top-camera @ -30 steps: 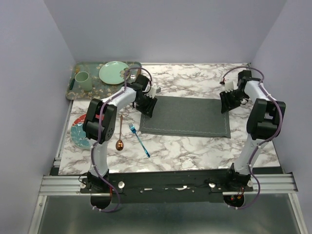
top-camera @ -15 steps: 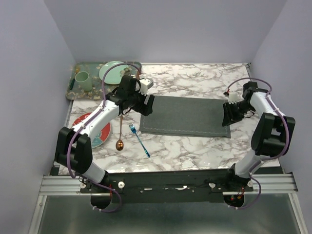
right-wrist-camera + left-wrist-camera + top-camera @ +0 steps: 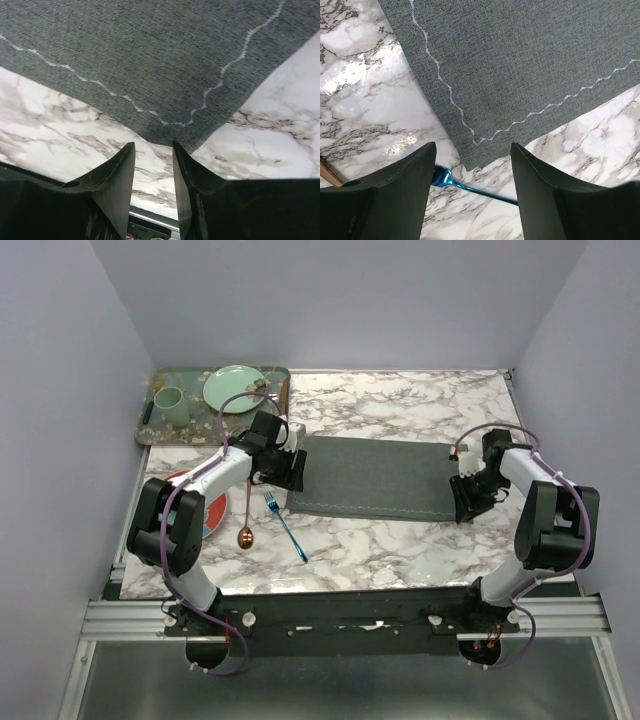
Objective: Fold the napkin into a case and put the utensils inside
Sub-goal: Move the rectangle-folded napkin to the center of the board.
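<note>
Top view: a white marble-patterned table (image 3: 400, 405) stands between plain pale lilac walls (image 3: 330, 300). A dark grey rectangular cloth napkin (image 3: 380, 478) lies flat at its middle. The left gripper (image 3: 293, 468) sits at the napkin's left edge and the right gripper (image 3: 465, 502) at its near right corner. Just left of the cloth lie a slim bright blue fork (image 3: 285, 526) and a copper-coloured long-handled spoon (image 3: 246, 515). A patterned green tray (image 3: 145, 425) in the far left corner carries a mint plate (image 3: 234, 388) and a mint cup (image 3: 168, 403).

Left wrist view: the black jaws stand wide apart, holding nothing. The napkin's stitched corner points into the gap, and the fork lies on the marble beside it.

Right wrist view: the jaws are a narrow gap apart, with bare marble between them. The other napkin corner ends just ahead of the fingertips; whether they touch it I cannot tell.
</note>
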